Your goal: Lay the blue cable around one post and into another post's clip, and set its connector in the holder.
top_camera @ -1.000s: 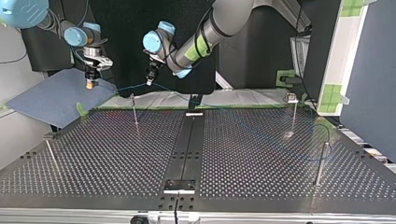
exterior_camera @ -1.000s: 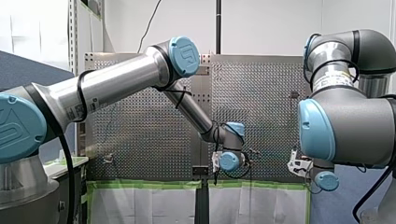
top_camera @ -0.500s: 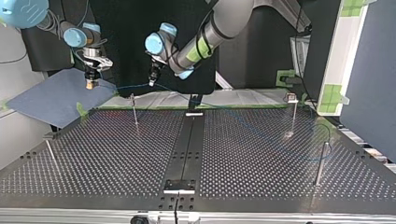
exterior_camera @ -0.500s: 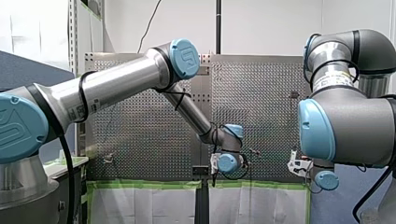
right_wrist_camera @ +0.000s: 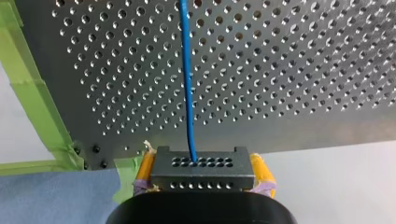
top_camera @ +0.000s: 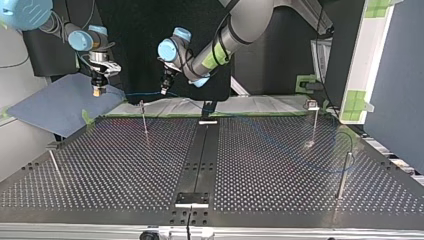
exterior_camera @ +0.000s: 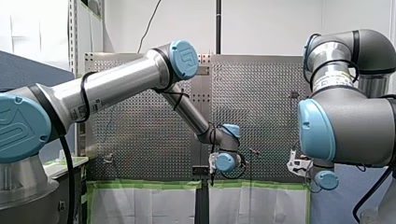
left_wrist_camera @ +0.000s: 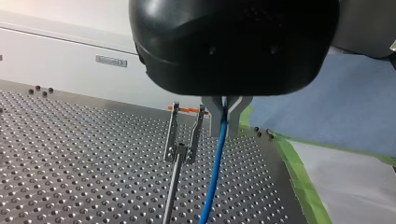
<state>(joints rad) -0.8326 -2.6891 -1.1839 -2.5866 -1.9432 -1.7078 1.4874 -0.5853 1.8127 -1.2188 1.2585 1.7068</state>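
1. Blue cable [left_wrist_camera: 215,168] runs from the connector [right_wrist_camera: 201,179] to my left gripper [left_wrist_camera: 225,108]. It sits in no clip yet; whether it rounds a post is unclear.
2. Clip post [left_wrist_camera: 183,140] stands just beside the cable, apart from it.
3. Left gripper, metal fingers closed on the cable, hangs above the table's [top_camera: 125,165] far edge.
4. Right gripper [right_wrist_camera: 204,164], yellow pads clamped on the connector, hovers at the top view's far left; clipping and holder placement remain.
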